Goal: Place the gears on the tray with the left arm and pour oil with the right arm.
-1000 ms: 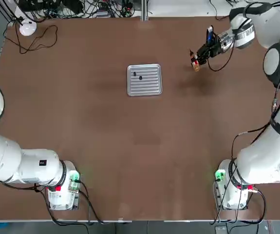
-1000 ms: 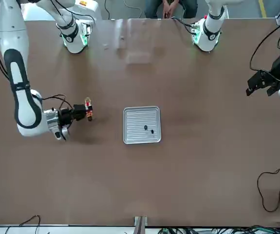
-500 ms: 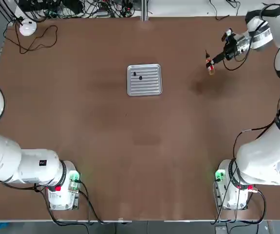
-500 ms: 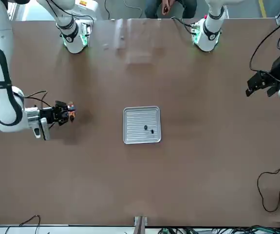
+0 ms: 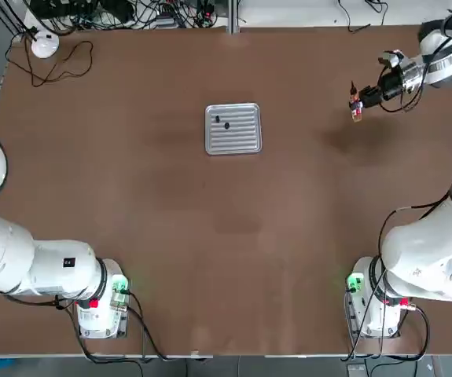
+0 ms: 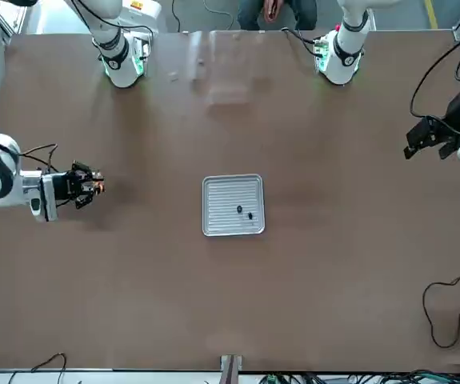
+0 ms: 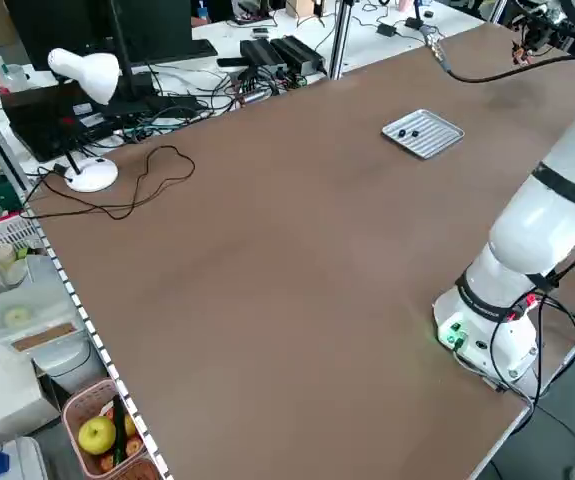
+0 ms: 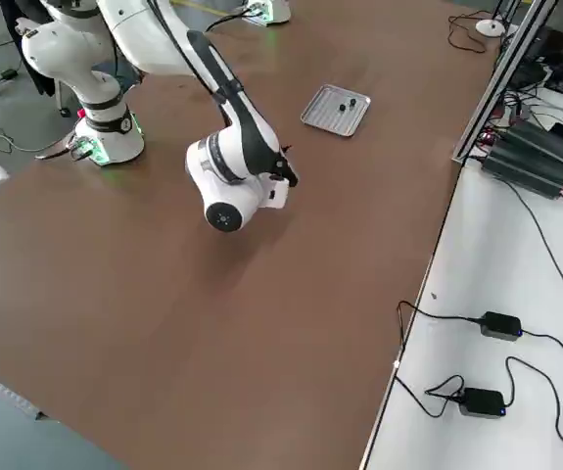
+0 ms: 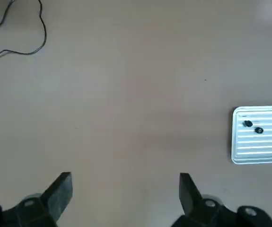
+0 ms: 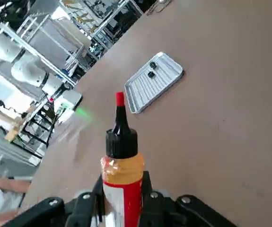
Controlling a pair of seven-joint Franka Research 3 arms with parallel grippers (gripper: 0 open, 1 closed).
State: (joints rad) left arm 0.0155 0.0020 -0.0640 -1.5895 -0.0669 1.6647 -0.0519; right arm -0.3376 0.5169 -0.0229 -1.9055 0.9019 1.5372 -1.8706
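From overhead, the two tiny dark round gears point(image 5: 222, 122) lie on the small square ribbed silvery metal tray point(image 5: 240, 140) at upper centre, so that half looks done, and the right gripper point(image 5: 365, 99) at the upper right holds the slim orange-red oil bottle with a black cap point(image 5: 356, 110) well apart from the tray. In its wrist view the jaws are clamped on the bottle's body, nozzle pointing toward the tray point(image 10: 160, 84) above; I judge pouring remains, needing a carry over the tray and a tilt. The left gripper point(image 9: 125, 187), parked wide open and empty, sees the tray at right.
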